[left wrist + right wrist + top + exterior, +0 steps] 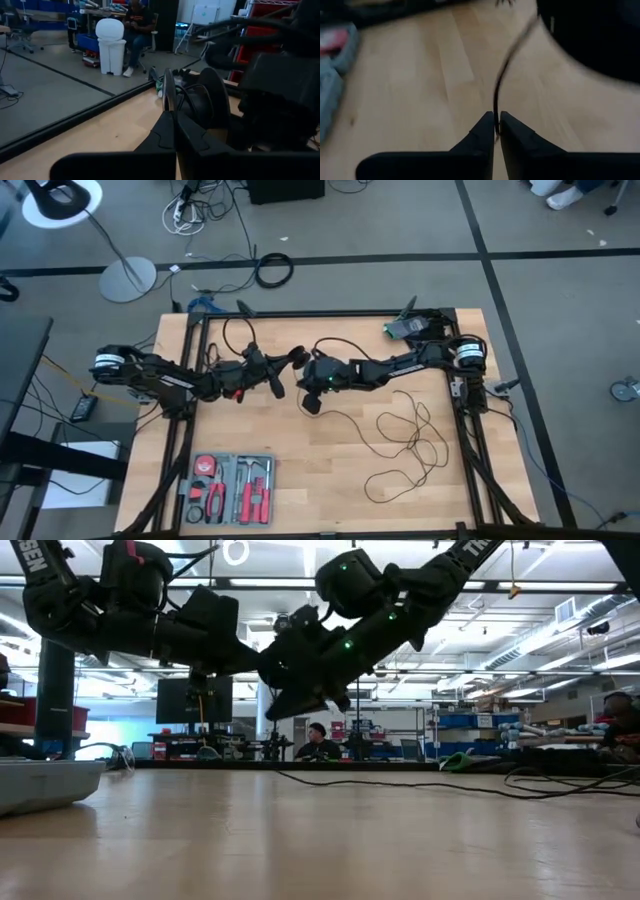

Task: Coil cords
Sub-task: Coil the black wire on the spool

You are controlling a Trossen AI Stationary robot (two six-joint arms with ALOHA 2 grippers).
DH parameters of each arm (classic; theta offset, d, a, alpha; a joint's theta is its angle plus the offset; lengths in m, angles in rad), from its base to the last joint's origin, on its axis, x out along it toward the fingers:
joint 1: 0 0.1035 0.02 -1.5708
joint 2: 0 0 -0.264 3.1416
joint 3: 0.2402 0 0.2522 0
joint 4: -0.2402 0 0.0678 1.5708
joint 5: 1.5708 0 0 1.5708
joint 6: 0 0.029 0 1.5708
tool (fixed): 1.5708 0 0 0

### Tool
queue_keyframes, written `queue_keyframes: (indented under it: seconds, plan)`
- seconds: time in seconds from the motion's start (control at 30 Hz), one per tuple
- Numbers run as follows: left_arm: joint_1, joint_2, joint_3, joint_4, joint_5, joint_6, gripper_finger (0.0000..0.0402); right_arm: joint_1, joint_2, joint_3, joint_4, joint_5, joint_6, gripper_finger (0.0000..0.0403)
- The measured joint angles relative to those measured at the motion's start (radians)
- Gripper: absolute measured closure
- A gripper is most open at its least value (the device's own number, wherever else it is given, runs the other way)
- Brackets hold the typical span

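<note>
**Two grippers meeting over the middle of a wooden worktop, thin cord pinched**

A large workshop is seen beyond the table in the low view, with shelving and a seated person (318, 743) far behind; none of that is given by the high view. The wooden worktop (330, 480) is framed by black rails.

The left arm is stretched in from the left edge, the right arm from the right edge, and both are raised clear of the wood in the low view. The tool tray (228, 488) lies at the near edge, left of centre.

The cords (408, 442) are spread in loose loops over the right half, towards the near edge, well apart from the tray; bare wood lies between them.

The left gripper (174, 129) is pressed together, with a thin loop and a dark disc just beyond its tips. In the right wrist view, the right gripper (495, 125) is seen nearly closed, pinching a strand of the wire.
</note>
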Motion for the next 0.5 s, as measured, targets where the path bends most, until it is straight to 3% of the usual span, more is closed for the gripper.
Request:
queue_keyframes:
  seconds: [0.23, 0.5]
  plan:
    - [0.000, 0.000, -0.029, 0.036, -0.001, -0.003, 0.0401, 0.009, -0.005, -0.033, 0.032, 0.004, -0.019, 0.0373]
    - [0.000, 0.000, -0.033, 0.053, -0.002, -0.003, 0.0401, 0.024, -0.001, -0.256, 0.503, 0.004, 0.061, 0.0372]
